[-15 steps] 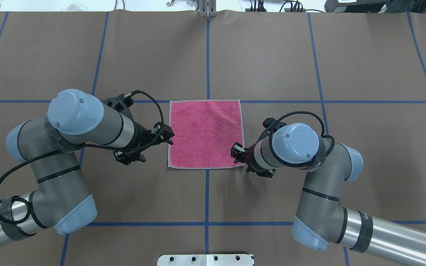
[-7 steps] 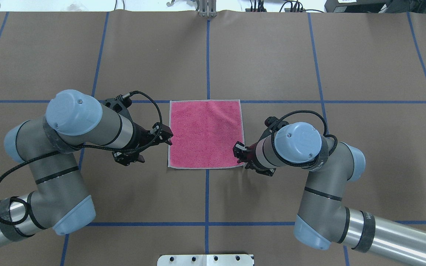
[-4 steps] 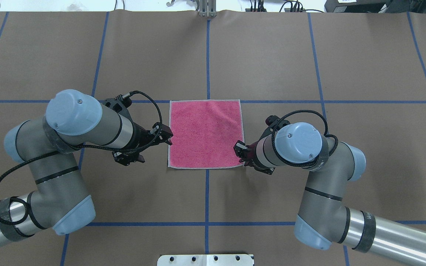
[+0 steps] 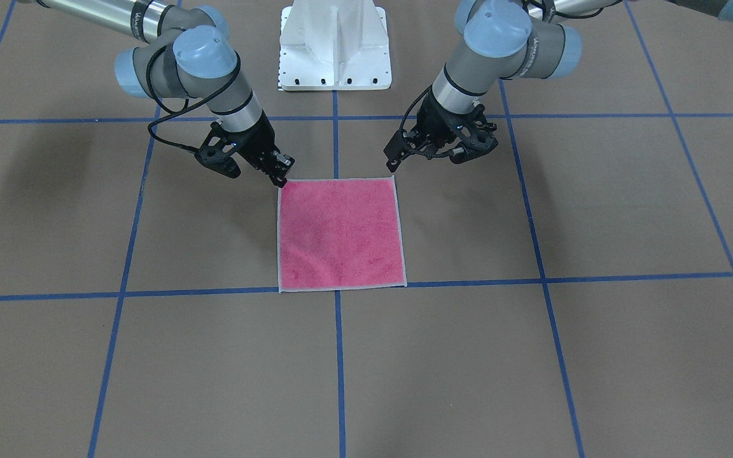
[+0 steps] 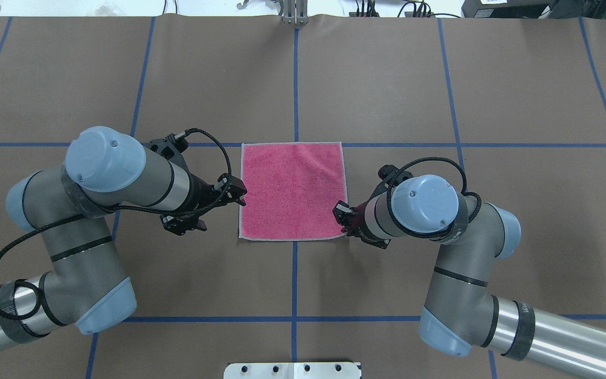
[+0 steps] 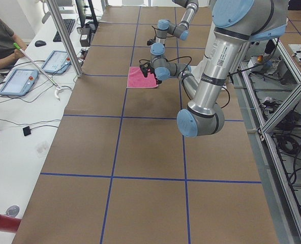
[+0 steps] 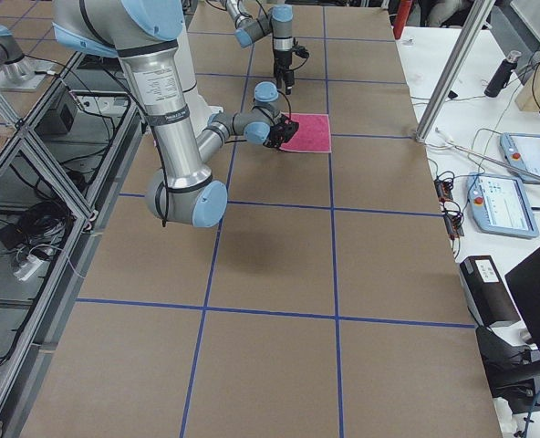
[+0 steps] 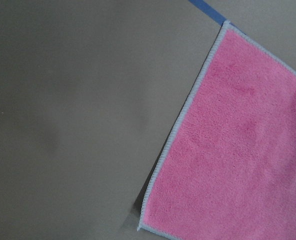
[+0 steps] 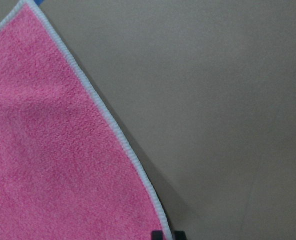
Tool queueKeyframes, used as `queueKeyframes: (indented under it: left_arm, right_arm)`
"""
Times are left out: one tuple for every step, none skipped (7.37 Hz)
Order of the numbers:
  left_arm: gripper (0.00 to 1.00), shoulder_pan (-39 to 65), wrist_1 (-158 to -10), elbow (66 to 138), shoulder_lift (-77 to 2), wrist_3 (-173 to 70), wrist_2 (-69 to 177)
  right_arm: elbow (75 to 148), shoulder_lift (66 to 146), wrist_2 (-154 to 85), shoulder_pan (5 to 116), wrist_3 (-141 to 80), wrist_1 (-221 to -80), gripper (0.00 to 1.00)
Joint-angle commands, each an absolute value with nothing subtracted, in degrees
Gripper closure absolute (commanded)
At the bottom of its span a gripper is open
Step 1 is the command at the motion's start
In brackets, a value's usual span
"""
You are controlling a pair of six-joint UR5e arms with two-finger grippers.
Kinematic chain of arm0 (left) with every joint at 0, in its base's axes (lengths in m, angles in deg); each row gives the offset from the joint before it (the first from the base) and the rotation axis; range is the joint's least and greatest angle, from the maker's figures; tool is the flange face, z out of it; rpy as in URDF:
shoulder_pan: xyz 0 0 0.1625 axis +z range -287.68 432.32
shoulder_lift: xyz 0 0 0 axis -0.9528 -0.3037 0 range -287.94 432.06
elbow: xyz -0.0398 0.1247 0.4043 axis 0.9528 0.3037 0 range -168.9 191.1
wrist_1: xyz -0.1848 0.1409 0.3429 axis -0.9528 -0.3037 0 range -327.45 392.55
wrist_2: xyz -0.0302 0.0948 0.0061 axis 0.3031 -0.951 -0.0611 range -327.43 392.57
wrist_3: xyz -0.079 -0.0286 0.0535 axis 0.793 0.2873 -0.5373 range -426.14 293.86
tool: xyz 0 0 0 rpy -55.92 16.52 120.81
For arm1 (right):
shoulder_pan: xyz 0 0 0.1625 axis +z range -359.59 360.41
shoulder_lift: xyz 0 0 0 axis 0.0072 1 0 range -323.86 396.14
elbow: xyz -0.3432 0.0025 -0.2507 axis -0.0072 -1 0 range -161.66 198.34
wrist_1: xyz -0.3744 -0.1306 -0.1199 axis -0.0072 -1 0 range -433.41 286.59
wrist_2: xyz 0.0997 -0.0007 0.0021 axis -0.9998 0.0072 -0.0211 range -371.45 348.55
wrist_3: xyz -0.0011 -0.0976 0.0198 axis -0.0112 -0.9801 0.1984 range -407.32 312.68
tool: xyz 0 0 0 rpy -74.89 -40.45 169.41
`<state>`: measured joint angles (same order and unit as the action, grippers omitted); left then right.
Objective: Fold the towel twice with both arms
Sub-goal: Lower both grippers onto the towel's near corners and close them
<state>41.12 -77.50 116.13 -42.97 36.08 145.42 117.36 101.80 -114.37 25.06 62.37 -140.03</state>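
Poised at the robot-side corners of the towel [image 4: 340, 232], first fold not yet begun. In the front-facing view: left gripper [image 4: 394, 166] at the cloth's upper right corner, right gripper [image 4: 280, 180] at its upper left, tips just beside the edging, contact impossible to confirm. Left claw wide open, right one nearly closed. Only two dark tips show at the bottom edge of the right wrist view.

Best to pinch each corner by the stitched edge alone, clear of the table [image 4: 595, 203] paper. Then lift both level and together, carry toward the bottom of the frame, lay corner on corner. Uneven timing, probably a skewed fold.

As for the cloth: flat at centre frame, pink face up, light grey edging all round, soft terry pile, square to the blue tape lines [image 4: 335, 350].
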Motion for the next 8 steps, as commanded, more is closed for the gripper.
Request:
queueKeyframes:
  left_arm:
    - [0.01, 41.0, -77.5, 116.1, -43.0, 36.1, 145.4]
    - [0.01, 41.0, -77.5, 116.1, -43.0, 36.1, 145.4]
    - [0.01, 41.0, -77.5, 116.1, -42.9, 36.1, 145.4]
    - [0.01, 41.1, -77.5, 116.0, -42.7, 36.3, 145.3]
    - [0.01, 41.2, -77.5, 115.8, -42.6, 37.3, 144.5]
    - [0.01, 41.8, -77.5, 115.3, -42.6, 38.4, 141.6]
    - [0.03, 43.9, -77.5, 115.0, -42.5, 38.5, 139.3]
    - [0.1, 45.6, -77.5, 112.9, -43.2, 38.6, 137.3]
  right_arm:
    - [117.7, 101.8, -114.4, 25.0, 62.4, -140.0, 0.83]
    - [117.6, 101.8, -114.4, 25.1, 62.4, -140.0, 0.95]
    - [117.7, 101.8, -114.4, 25.1, 62.4, -140.0, 1.0]
    - [118.0, 101.8, -114.4, 25.1, 62.4, -140.0, 1.0]
    - [118.7, 102.2, -114.4, 25.2, 62.4, -140.0, 1.0]
    - [119.8, 102.8, -114.5, 25.3, 62.3, -140.1, 1.0]
    - [120.3, 103.3, -114.5, 25.4, 62.3, -140.1, 1.0]
    - [120.6, 103.6, -114.5, 25.4, 62.3, -140.2, 1.0]
